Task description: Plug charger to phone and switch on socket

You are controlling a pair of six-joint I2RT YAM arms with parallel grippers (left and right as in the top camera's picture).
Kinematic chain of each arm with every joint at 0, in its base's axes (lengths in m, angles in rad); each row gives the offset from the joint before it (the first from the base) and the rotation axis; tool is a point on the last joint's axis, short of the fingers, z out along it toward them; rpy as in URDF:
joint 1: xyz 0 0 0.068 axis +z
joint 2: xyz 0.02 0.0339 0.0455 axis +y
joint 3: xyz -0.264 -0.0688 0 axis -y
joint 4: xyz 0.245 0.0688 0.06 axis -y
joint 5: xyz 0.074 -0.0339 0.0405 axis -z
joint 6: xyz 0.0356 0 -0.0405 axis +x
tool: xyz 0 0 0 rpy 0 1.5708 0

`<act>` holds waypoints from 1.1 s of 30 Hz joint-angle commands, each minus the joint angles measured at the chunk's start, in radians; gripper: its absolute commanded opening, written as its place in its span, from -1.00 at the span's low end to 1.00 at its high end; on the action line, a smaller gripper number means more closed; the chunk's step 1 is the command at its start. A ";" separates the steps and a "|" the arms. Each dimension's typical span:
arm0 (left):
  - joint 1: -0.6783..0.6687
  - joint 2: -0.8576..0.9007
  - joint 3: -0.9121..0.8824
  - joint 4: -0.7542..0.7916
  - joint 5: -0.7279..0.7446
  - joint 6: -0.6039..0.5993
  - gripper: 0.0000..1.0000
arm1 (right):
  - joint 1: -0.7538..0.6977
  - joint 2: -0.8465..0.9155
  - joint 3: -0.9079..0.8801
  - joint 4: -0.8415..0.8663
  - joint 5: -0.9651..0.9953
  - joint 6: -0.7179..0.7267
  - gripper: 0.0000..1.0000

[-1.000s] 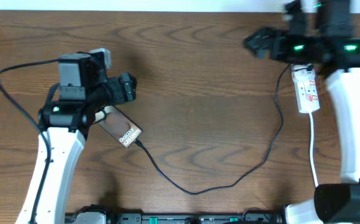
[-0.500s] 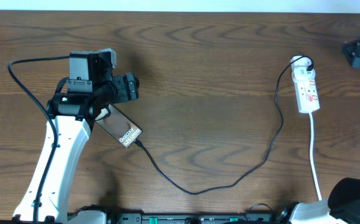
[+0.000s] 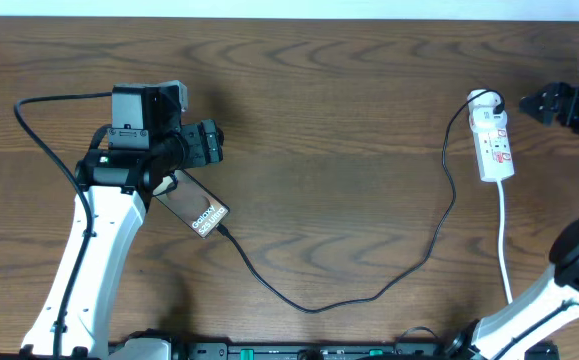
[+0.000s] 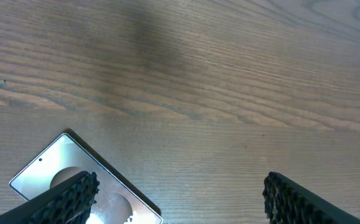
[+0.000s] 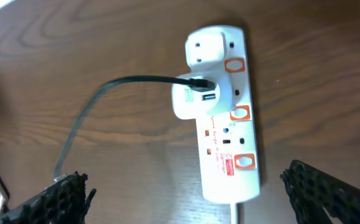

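Overhead, my left gripper (image 3: 213, 141) sits at the left of the wooden table (image 3: 319, 90), pointing to the right, with the phone (image 3: 195, 206) lying flat and tilted just below it. The charger (image 3: 314, 308) meets the phone's lower right corner. From there it sags in a long loop toward the near edge and climbs to the socket (image 3: 493, 145) at the right. I cannot tell from here whether the connector tip is fully seated in the phone.

My right gripper (image 3: 531, 103) hangs just to the right of the socket's far end, apart from it.

In the left wrist view, my left gripper (image 4: 180, 183) stands with its jaws spread wide and nothing between them but bare wood. One pale corner of the phone (image 4: 55, 165) shows by my left finger (image 4: 61, 202). Whether that finger touches it, I cannot tell.

In the right wrist view, my right gripper (image 5: 183, 180) is likewise spread wide and holds nothing. The socket (image 5: 229, 143) lies between and beyond the fingers, well clear of both. A white plug (image 5: 189, 102) sits in it, and the charger (image 5: 105, 90) runs off from the plug to the left. The socket's white cord (image 3: 504, 250) trails toward the near edge. The switch positions are too small for me to read.
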 commanded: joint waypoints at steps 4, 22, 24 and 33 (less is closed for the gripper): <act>-0.002 -0.004 0.023 -0.004 -0.014 0.013 0.75 | 0.025 0.108 0.001 0.024 -0.055 -0.034 0.98; -0.002 -0.004 0.023 -0.016 -0.014 0.013 0.75 | 0.122 0.240 0.000 0.048 0.024 -0.025 0.99; -0.002 -0.004 0.023 -0.016 -0.014 0.013 0.75 | 0.130 0.248 0.000 0.053 0.025 -0.026 0.99; -0.002 -0.004 0.023 -0.015 -0.014 0.013 0.75 | 0.139 0.248 0.000 0.086 0.035 -0.026 0.99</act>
